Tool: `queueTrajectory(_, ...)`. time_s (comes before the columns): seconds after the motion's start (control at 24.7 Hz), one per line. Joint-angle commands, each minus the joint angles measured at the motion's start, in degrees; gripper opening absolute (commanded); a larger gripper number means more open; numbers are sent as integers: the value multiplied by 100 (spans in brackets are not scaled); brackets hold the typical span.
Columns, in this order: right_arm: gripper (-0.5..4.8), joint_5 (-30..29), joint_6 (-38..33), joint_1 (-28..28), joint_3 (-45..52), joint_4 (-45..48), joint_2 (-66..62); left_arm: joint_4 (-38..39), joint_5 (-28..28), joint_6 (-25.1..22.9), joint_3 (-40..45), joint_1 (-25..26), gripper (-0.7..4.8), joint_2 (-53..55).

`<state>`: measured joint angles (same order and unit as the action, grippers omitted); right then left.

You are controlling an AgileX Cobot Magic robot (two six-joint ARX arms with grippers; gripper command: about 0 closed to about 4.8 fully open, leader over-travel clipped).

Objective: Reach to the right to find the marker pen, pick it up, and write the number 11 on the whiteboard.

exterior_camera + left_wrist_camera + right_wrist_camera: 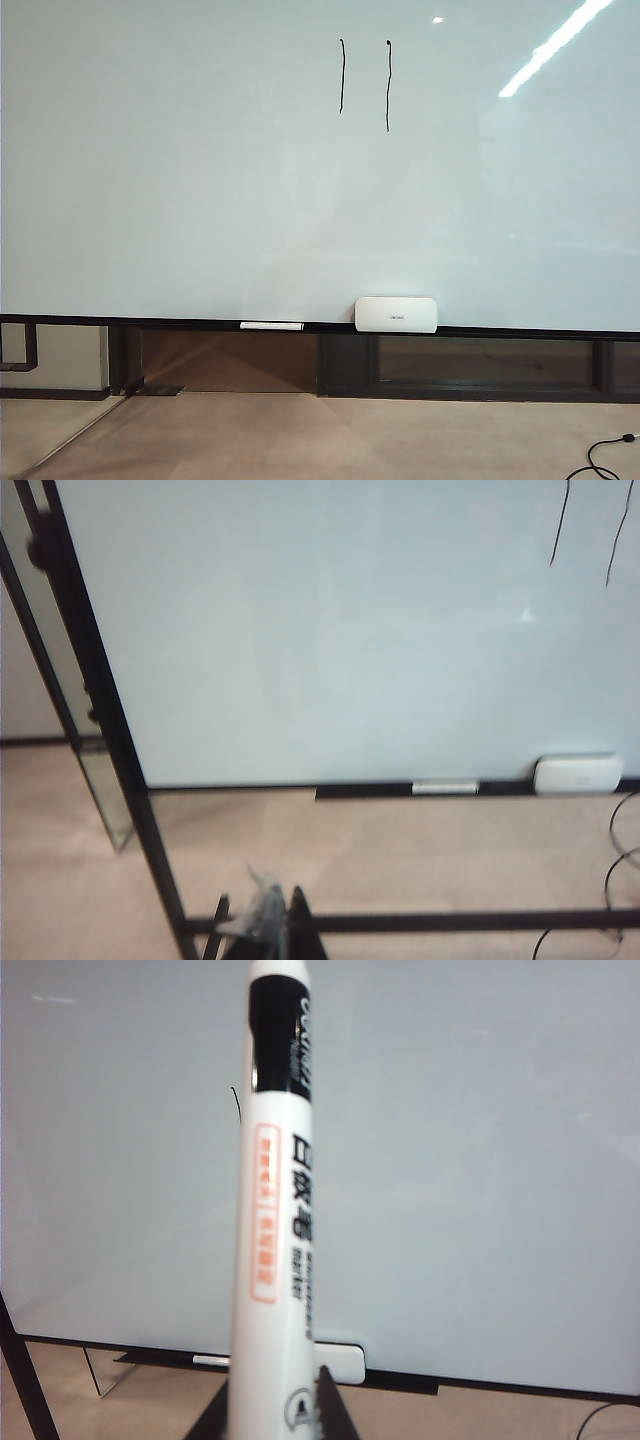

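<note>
The whiteboard point(200, 180) fills most of the exterior view. The number 11 point(365, 85) stands on it near the top as two thin black strokes; the left wrist view catches it as the strokes point(585, 530). Neither gripper shows in the exterior view. In the right wrist view my right gripper point(270, 1410) is shut on the marker pen point(275, 1210), a white barrel with a black band, held upright in front of the board. My left gripper point(260, 920) faces the board from farther back, its fingertips close on a pale grey scrap point(265, 900).
A white eraser box point(396, 314) and a slim white pen point(271, 326) lie on the dark ledge point(150, 322) below the board. A black stand frame point(100, 730) with a low crossbar point(450, 920) is near the left gripper. A black cable point(605, 455) lies on the floor.
</note>
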<state>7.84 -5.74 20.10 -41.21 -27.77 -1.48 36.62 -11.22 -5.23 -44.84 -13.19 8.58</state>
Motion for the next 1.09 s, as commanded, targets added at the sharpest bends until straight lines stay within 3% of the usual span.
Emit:
queueTrajectory(0.04,-5,15,-24,-2,85,-352,118,-431,-177,20,352,0,-5,4)
queueTrajectory(0.36,-5,-160,-162,-2,505,-195,118,-907,-9,330,1294,-4,-5,9)
queueTrajectory(0.49,-5,-175,-160,0,608,-46,118,-1421,-13,483,1569,-2,-5,9)
queueTrajectory(0.69,-5,-179,-160,0,852,151,118,-1779,-105,973,2068,-2,-5,9)
queueTrajectory(0.77,-5,-203,-160,0,942,175,118,-1991,114,1086,2170,-2,-5,7)
queueTrajectory(1.09,-5,-306,-188,0,1322,457,120,-2374,356,1126,2564,-4,-5,9)
